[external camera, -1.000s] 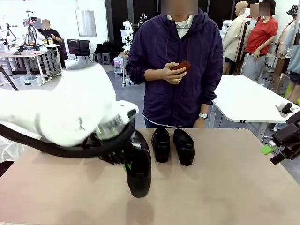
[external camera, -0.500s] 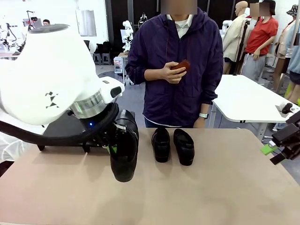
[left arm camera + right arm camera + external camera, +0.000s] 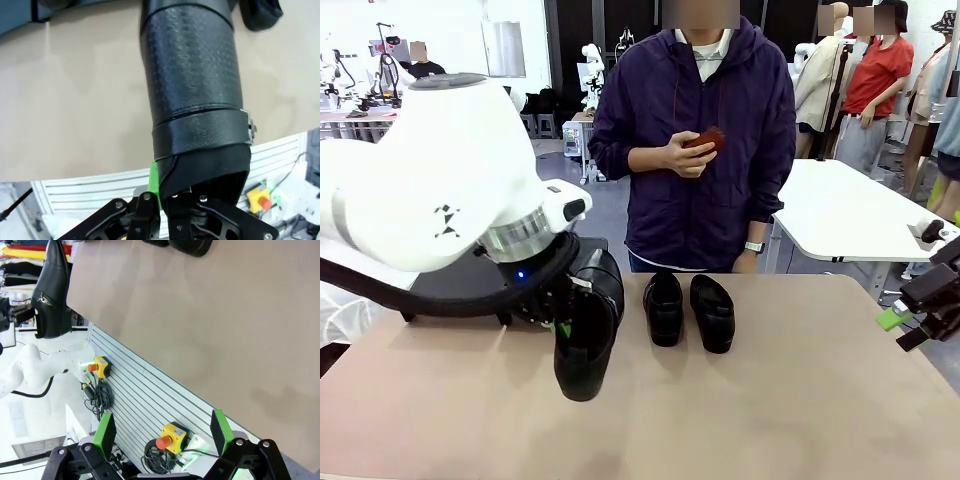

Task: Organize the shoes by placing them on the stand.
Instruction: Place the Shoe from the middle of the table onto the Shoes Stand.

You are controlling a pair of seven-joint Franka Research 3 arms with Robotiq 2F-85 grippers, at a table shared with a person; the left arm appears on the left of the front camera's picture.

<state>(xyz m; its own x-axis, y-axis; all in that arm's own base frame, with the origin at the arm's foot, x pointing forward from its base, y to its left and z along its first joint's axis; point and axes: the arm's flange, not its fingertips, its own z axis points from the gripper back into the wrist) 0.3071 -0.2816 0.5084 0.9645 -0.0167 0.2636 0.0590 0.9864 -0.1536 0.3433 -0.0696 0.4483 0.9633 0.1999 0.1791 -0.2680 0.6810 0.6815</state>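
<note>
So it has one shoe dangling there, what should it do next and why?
Probably swing the shoe over the stand and lower it: the left gripper is shut on its heel end, the toe hangs above bare table, and the stand sits just behind.

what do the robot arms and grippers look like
The left arm is a bulky, rounded white shell with a small black mark, a silver wrist ring, a blue light and a thick black cable looping beneath. The left gripper and the right gripper are black jointed linkages with bright green pads.
</note>
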